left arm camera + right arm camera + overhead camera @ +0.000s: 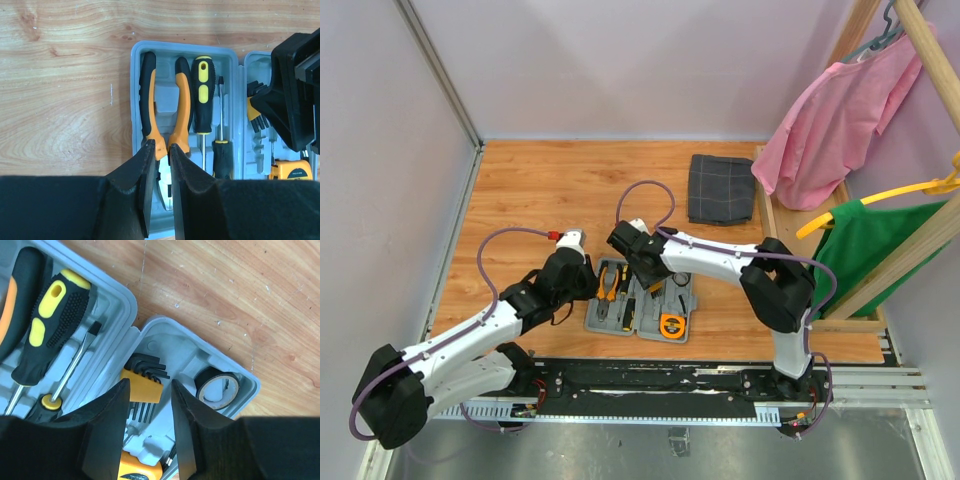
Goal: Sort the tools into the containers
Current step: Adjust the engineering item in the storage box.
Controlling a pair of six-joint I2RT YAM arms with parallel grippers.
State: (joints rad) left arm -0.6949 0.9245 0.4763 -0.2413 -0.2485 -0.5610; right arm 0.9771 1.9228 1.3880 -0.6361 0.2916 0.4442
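The grey tool case (592,322) lies open on the tabletop (540,190), and everything else is placed from it. Your left tool (161,147) hangs over the case's left half with its fingers narrow, only a slit between them. It sits right above the joint of the pliers (149,105), and it does not touch them. The pliers lie in the leftmost compartment, with the big yellow-and-black screwdriver (204,100) just beside them and a small screwdriver (222,157) next to that. Your right tool (149,385) is over the case's right half, its fingers moderately wide and gripping nothing, straddling the yellow-held hex key set (145,392) below. A black tape roll (202,380) sits in that half's far corner, and the orange tape measure (671,325) in its near corner. A folded checked cloth (720,188) lies well beyond the case.
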